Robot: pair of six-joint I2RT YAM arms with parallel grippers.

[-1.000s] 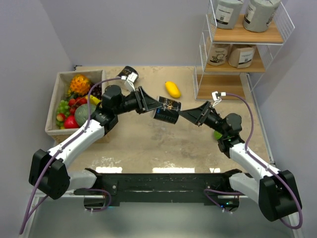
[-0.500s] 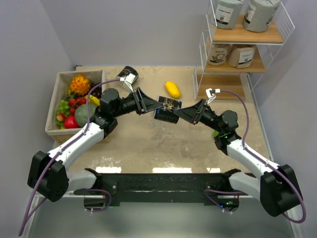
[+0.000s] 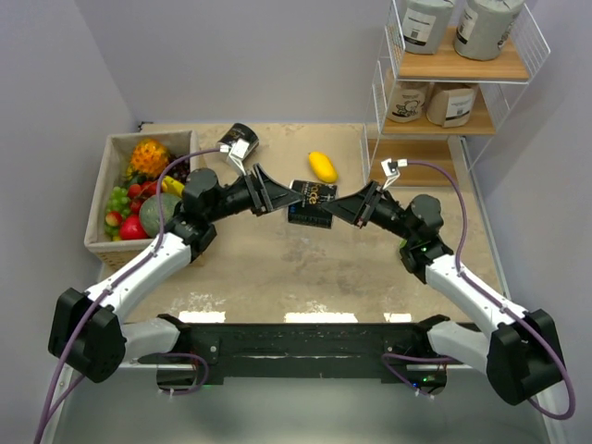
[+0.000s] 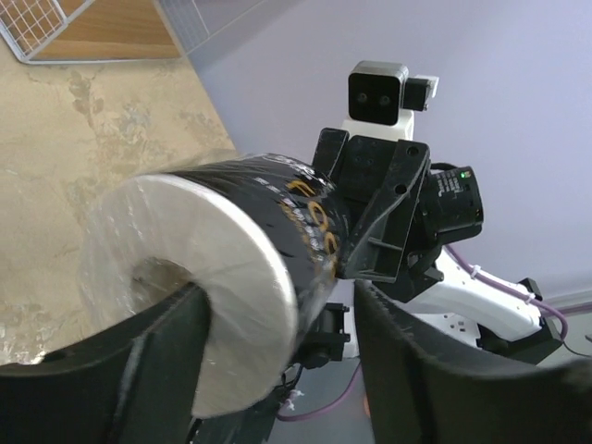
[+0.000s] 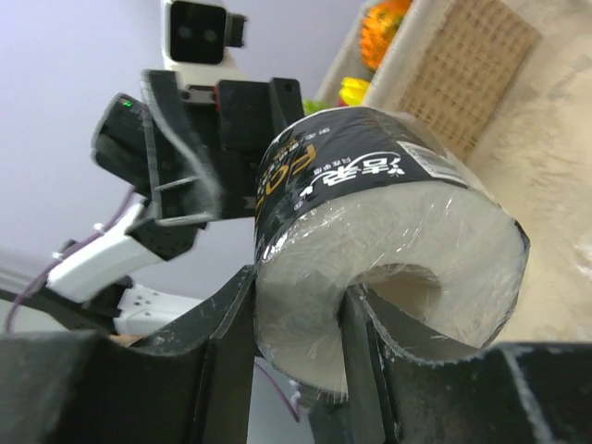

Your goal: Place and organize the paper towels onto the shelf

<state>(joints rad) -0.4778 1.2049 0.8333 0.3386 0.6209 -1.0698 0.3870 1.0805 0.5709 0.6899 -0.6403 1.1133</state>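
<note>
- We found both arms reaching inward, left gripper (image 3: 279, 196) facing right gripper (image 3: 339, 207) above the table's (image 3: 277, 268) middle.
- Right jaws pinched the wall of the black roll (image 3: 310, 202); left jaws stood parted.

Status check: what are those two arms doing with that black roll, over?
Right tool shut on black roll, off the table. Left tool open around its other end. Shelf far right; yellow fruit lying short of it.

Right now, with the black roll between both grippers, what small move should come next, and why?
Probably draw the left gripper back off the black roll: its jaws stand open, while the right gripper pinches the roll's wall, ready for the shelf.
</note>
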